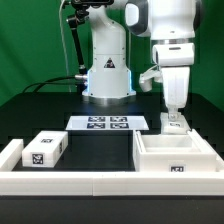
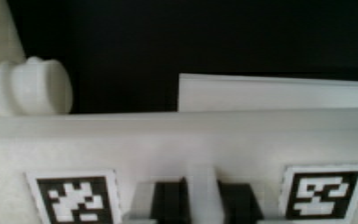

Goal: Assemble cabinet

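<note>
Two white parts sit along your worktop's front edge, cabinet body [image 1: 195, 168] toward the exterior view's right corner and drawer block [image 1: 45, 150] toward its left, gripper [image 1: 175, 124] low over the body's rear wall (closed on something thin); likely light, stiff, slick plastic, so pinch a thin wall.
</note>
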Controlling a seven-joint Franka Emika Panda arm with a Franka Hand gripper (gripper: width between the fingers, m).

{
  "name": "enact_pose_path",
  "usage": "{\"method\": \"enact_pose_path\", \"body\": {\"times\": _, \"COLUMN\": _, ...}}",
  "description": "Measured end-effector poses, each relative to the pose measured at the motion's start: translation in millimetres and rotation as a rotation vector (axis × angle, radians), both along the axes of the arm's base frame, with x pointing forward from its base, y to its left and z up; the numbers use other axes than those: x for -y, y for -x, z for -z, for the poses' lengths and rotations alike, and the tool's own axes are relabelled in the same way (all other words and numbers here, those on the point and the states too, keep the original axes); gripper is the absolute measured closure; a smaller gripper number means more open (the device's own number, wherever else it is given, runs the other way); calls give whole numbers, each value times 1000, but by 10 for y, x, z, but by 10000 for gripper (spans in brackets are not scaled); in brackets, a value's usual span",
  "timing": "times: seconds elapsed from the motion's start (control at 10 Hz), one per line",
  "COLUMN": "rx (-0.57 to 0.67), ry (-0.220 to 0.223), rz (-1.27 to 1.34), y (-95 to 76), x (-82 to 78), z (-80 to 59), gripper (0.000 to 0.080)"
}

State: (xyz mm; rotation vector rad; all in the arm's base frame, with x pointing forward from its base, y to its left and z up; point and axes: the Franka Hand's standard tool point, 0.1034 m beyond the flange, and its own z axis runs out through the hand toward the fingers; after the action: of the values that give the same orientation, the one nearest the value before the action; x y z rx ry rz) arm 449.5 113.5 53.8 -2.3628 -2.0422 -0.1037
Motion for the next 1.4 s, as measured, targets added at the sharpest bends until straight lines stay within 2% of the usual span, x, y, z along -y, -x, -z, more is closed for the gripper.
{"method": "enact_pose_path", "body": {"times": 0.4, "rx": 4, "ry": -1, "rz": 20, "y": -46, "x": -38, "z": -23, "gripper": 731}}
{"method": "enact_pose_path", "body": {"times": 0.9, "rx": 12, "ry": -5, "rz": 24, "y": -201, "x": -26, "z": -35, "gripper": 731}}
{"method": "enact_pose_path", "body": {"times": 1.4, "rx": 11, "ry": -7, "rz": 24, "y": -211, "x": -34, "z": -21, "gripper": 730}}
